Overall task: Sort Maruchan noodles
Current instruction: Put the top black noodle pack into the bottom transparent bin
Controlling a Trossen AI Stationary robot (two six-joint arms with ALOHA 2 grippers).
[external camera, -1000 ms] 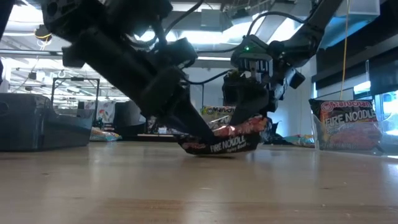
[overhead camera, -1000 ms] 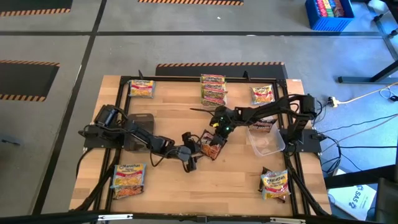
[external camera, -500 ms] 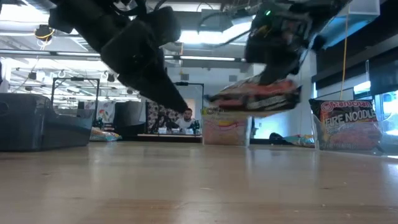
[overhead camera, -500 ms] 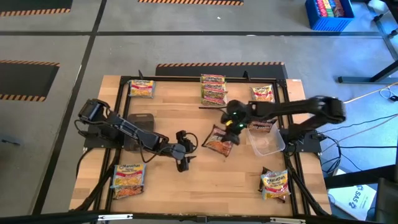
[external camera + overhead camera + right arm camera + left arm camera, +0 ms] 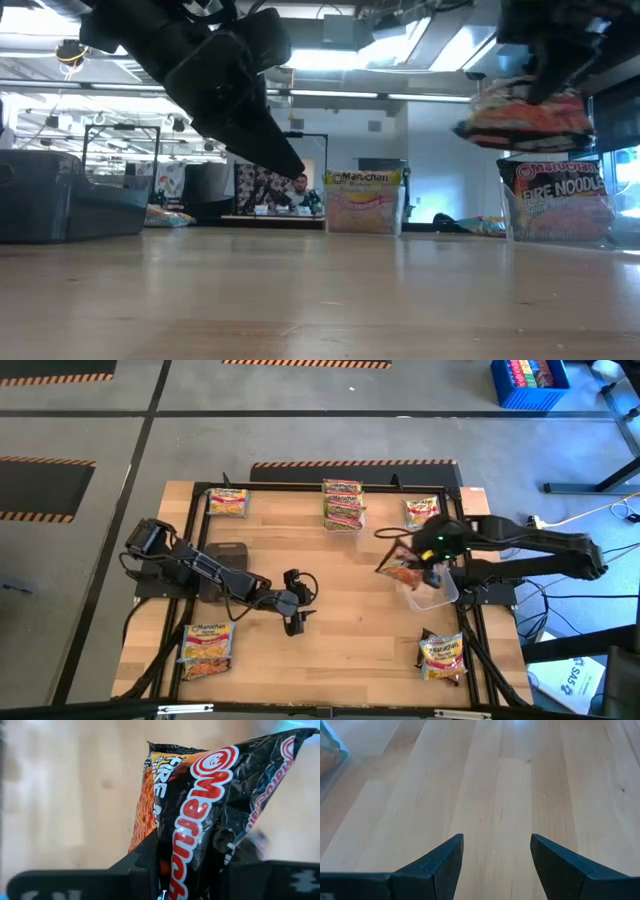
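While the right claw (image 5: pixel 418 565) carries a dark packet (image 5: pixel 404 570) in the air, the left claw (image 5: pixel 291 618) waits with jaws wide over bare tabletop (image 5: pixel 350 640).

Right claw: clamped on the packet's crimped end, the packet hanging clear of the tabletop just above the clear tub (image 5: pixel 432 592) on the right side. Judged light and limp; the wrapper is glossy, likely slippery, and crumples at the grip, while the noodle block inside is probably brittle. An edge-seam hold suits it; squeezing the middle risks cracking the contents. Other packets lie well apart: a stack (image 5: pixel 343 505) at the far edge, singles at far left (image 5: pixel 228 502) and far right (image 5: pixel 422 511), overlapping pairs at near left (image 5: pixel 207 649) and near right (image 5: pixel 442 656).
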